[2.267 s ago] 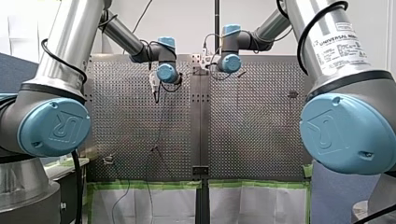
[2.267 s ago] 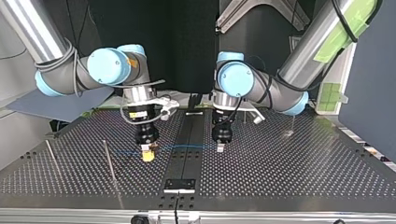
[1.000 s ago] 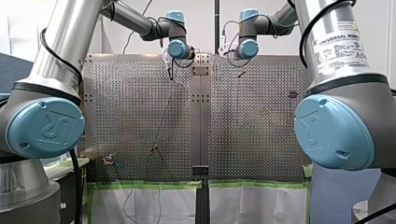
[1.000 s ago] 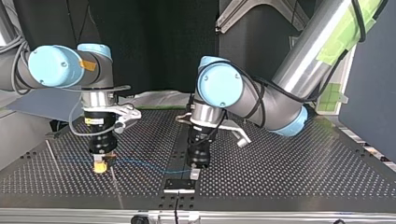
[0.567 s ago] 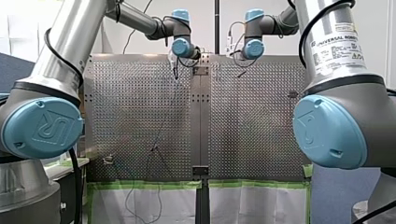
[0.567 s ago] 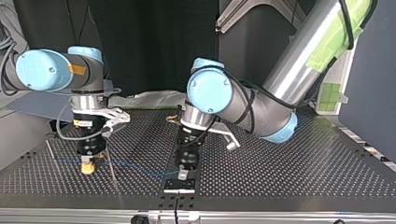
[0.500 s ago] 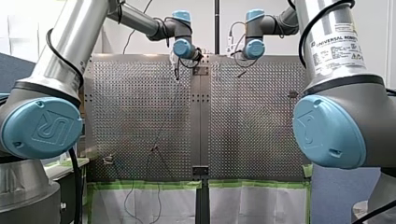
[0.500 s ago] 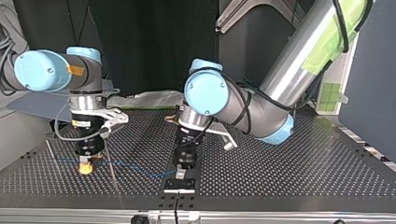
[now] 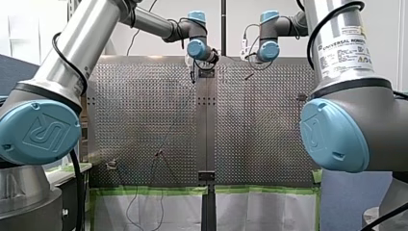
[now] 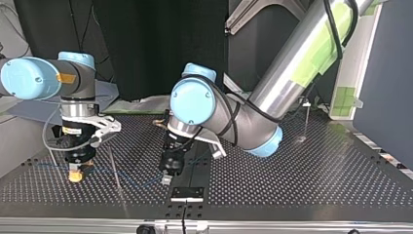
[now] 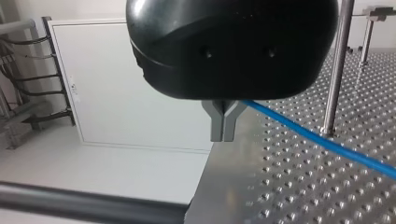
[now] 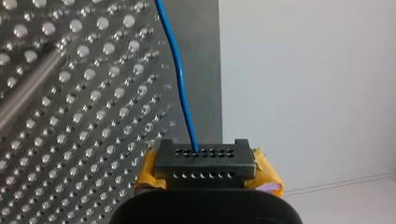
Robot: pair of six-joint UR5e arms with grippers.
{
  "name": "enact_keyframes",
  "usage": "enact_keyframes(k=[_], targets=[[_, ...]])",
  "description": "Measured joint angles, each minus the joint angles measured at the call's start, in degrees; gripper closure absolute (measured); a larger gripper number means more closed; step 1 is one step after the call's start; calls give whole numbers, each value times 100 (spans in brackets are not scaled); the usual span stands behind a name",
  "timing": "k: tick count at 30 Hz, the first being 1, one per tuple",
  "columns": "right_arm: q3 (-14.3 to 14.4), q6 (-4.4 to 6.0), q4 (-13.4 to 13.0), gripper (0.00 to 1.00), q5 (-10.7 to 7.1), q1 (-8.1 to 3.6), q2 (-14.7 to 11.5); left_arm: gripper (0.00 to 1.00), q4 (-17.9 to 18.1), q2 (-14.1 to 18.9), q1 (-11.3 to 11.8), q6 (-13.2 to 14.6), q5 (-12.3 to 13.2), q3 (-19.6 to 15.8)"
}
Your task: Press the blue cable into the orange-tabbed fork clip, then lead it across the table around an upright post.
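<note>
In the top view the thin blue cable (image 10: pixel 139 184) runs low over the perforated table between both grippers. My right gripper (image 10: pixel 74 176), with yellow pads, is at the view's left and shut on the cable. My left gripper (image 10: pixel 166 180) reaches past the middle and is shut on the cable too. A thin upright post (image 10: pixel 115 171) stands between them. In the left wrist view the metal fingers (image 11: pixel 218 122) are pressed together, and the cable (image 11: pixel 322 142) passes close by the post's (image 11: pixel 334 70) foot. In the right wrist view the cable (image 12: pixel 177 79) leaves the yellow-padded right gripper (image 12: pixel 204 161).
Another thin post (image 10: pixel 51 157) stands near the top view's left edge, and one more (image 10: pixel 307 119) at the far right. A small bracket (image 10: pixel 187 192) sits on the table's centre seam near the edge. In the front view a small clip (image 9: pixel 111 164) sits near the table's front left.
Both arms have carried the cable toward the top view's left. My right gripper has gone from beside the middle post to its left; my left gripper has crossed the centre seam.
</note>
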Motion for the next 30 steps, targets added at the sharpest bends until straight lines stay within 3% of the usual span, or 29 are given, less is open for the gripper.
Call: enact_keyframes(k=[10,19,30], targets=[[-2,9,202,100,-173,-256,7,100,-115,-430,-163,-21,-46,531],[-16,123,204,100,-311,-494,18,100,-128,-786,-302,-24,-48,957],[-22,276,194,100,-458,-799,78,100,-109,-906,-346,-137,-19,1018]])
